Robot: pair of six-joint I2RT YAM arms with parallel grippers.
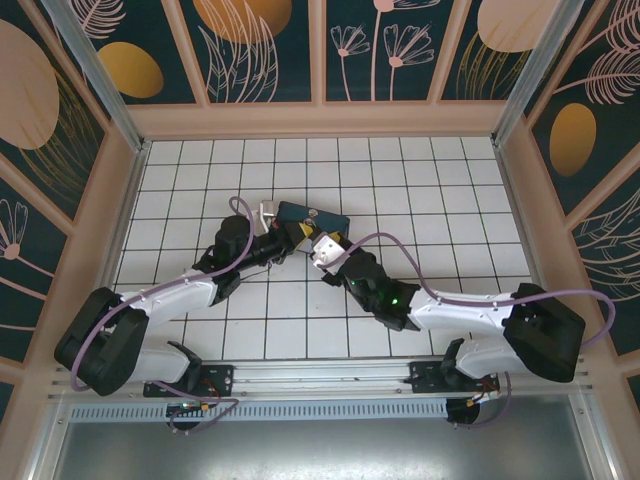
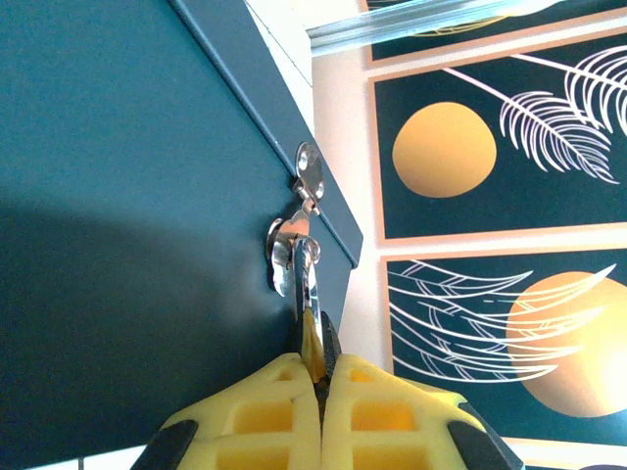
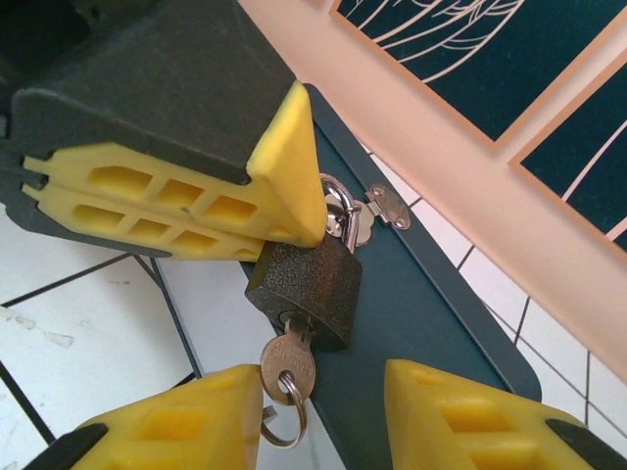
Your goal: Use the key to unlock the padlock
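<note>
The black padlock (image 3: 306, 286) hangs by its metal shackle (image 2: 305, 277) from the hasp (image 3: 390, 207) of a dark blue tin (image 1: 313, 215). My left gripper (image 2: 318, 367) is shut on the padlock's shackle; its yellow fingers (image 3: 186, 196) show at upper left in the right wrist view. The silver key (image 3: 287, 364) sits in the keyhole on the padlock's underside, its ring (image 3: 285, 423) dangling below. My right gripper (image 3: 323, 421) is open just under the padlock. The key's head lies right beside its left finger (image 3: 176, 426); the right finger (image 3: 470, 421) stands well apart.
The tin lies on the white tiled floor (image 1: 420, 200) near the middle, with both arms converging on its near edge (image 1: 300, 245). Peach walls with dark painted panels (image 1: 265, 50) enclose the floor on three sides.
</note>
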